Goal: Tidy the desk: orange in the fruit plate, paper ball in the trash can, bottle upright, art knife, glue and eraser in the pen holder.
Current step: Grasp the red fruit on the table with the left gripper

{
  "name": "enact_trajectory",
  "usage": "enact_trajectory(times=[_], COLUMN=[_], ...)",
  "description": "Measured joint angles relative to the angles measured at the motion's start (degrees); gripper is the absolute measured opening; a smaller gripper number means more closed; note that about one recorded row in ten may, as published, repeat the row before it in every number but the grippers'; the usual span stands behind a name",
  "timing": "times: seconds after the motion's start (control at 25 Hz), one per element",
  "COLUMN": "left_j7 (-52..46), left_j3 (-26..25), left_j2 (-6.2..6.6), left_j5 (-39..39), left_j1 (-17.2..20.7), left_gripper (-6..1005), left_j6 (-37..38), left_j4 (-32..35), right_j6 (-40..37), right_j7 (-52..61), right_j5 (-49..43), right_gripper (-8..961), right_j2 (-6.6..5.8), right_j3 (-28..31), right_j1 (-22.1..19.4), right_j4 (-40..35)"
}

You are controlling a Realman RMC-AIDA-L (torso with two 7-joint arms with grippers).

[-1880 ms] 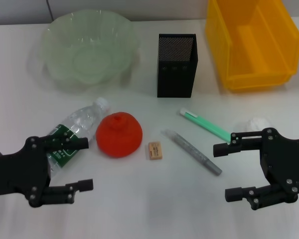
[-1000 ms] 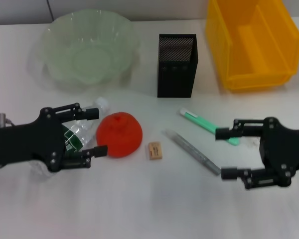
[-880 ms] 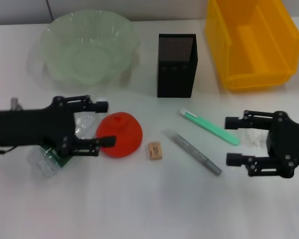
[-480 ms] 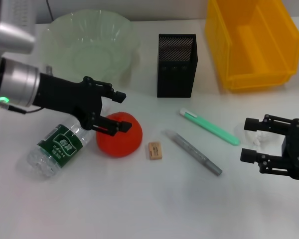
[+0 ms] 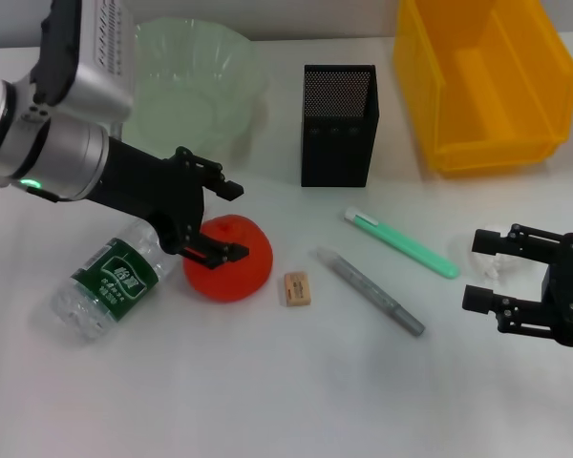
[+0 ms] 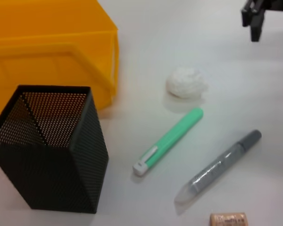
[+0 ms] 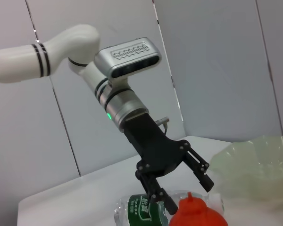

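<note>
Left gripper [image 5: 217,218] open, empty, jaws straddling orange [image 5: 231,260] from its 10 o'clock; orange sits at table centre-left, just beside lying bottle [image 5: 103,282], whose long axis runs 8 to 2 o'clock. We judge orange grasp next; fruit plate [image 5: 237,59] lies at 12 o'clock from it. Right gripper [image 5: 487,269] open, empty, near paper ball [image 6: 187,83].

Count: one orange, bottle, eraser [image 5: 297,288], pen holder [image 5: 337,125], trash can [image 5: 487,81], paper ball; two pen-like items.

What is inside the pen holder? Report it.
The pen holder looks empty: the left wrist view shows bare mesh walls down inside it, though its floor is hidden. The eraser lies outside on the desk.
</note>
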Motion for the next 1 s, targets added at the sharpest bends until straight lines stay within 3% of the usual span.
enact_trajectory(times=[0.2,0.64,1.0], left_j7=[-1.9,-2.9,-3.0], left_j3=[5.3,6.1,9.5], left_j2=[0.02,0.06,-0.04], left_j5=[-1.3,-1.3,-1.4], left_j1=[3.2,3.9,4.9], left_gripper=[722,709,368], left_j6=[-1.9,-3.0,-5.3], left_j4=[4.3,4.8,4.5], right_j6=[0.2,0.3,-0.1], right_j7=[0.0,0.0,0.0], right_j5=[0.0,-0.1,-0.1], right_gripper=[749,749,748], right_j2=[-0.01,-0.02,-0.43], right_j3=[0.0,-0.4,-0.2], right_j1=[0.1,0.5,0.6], right_j4=[0.0,0.0,2.2])
